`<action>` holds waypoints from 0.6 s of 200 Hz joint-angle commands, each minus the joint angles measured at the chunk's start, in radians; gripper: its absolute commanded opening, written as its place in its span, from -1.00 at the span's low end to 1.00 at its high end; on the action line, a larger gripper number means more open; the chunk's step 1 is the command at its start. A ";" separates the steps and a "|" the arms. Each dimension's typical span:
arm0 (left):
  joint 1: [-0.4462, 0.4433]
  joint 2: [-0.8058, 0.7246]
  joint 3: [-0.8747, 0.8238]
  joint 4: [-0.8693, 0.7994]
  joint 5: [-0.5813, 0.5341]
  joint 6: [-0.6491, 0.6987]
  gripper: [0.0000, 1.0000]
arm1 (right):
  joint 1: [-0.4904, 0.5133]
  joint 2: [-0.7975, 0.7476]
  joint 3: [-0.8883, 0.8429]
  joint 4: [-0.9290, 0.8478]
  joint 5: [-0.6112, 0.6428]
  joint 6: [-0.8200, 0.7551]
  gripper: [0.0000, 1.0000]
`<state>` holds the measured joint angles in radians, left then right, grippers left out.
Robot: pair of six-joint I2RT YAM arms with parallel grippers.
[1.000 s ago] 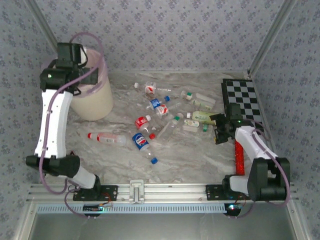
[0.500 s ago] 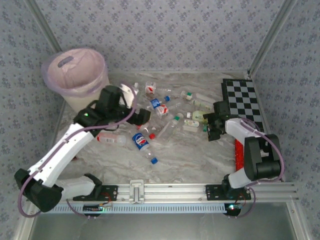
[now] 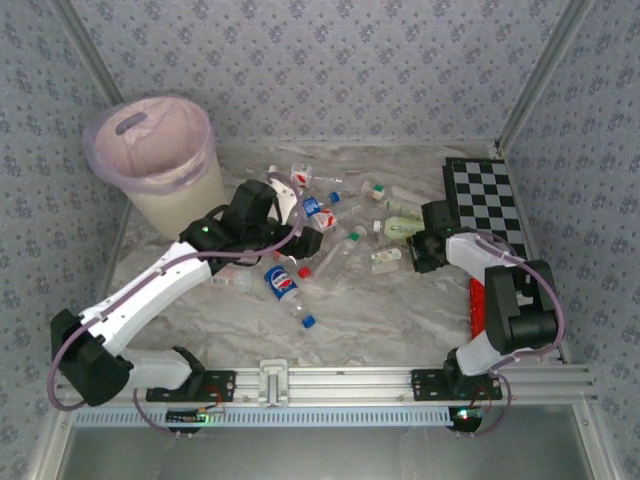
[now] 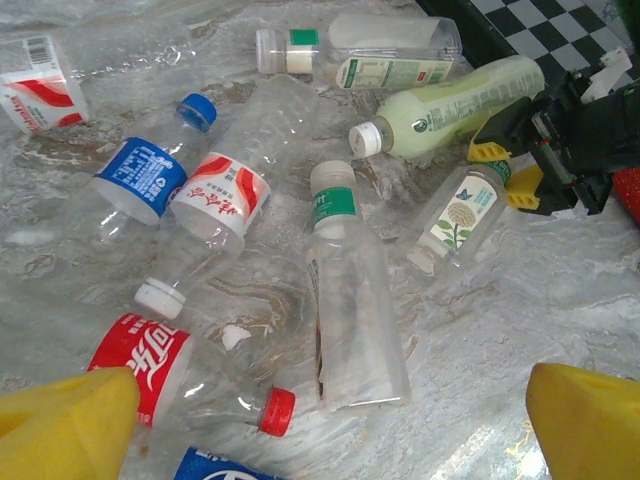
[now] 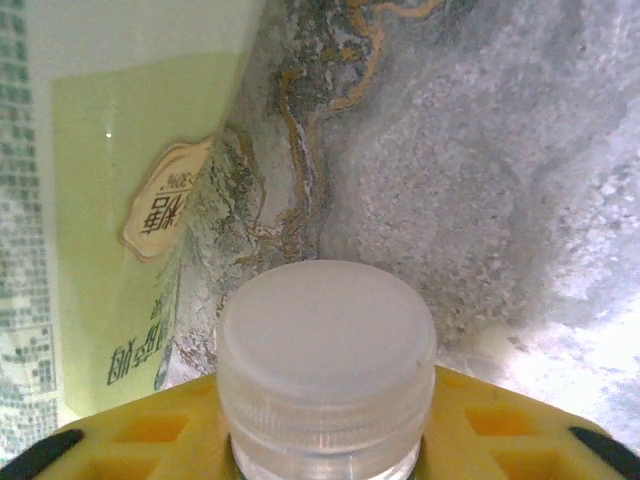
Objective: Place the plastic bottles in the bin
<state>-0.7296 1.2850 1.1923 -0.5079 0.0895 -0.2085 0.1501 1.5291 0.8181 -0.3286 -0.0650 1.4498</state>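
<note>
One white-capped bottle (image 5: 325, 370): right gripper (image 4: 507, 168) now clamps it, due for the bin (image 3: 185, 202); left gripper (image 4: 325, 425), back from there, gapes empty.

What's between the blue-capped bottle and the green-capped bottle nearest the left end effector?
A white-capped bottle with a red-and-white label, seen in the left wrist view between the blue-capped bottle and the green-capped bottle.

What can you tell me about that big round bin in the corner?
The bin is round, cream-white plastic, lined with a translucent pink-lilac bag folded over its rim. It stands upright and open in the far left corner of the table. No bottle touches it; its contents are unclear.
</note>
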 commanded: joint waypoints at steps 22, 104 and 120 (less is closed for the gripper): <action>-0.012 0.072 0.079 0.055 0.040 -0.035 0.98 | -0.021 -0.143 0.034 -0.171 0.009 -0.190 -0.42; -0.039 0.211 0.041 0.423 0.391 -0.208 0.98 | -0.007 -0.483 -0.038 0.073 -0.224 -0.889 -0.76; -0.063 0.226 0.019 0.507 0.427 -0.222 0.98 | -0.013 -0.500 -0.041 0.136 -0.339 -0.941 -0.87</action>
<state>-0.7563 1.4975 1.2369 -0.1932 0.3832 -0.3733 0.1379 1.0618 0.7956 -0.3218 -0.2199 0.7067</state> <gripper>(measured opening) 0.989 0.377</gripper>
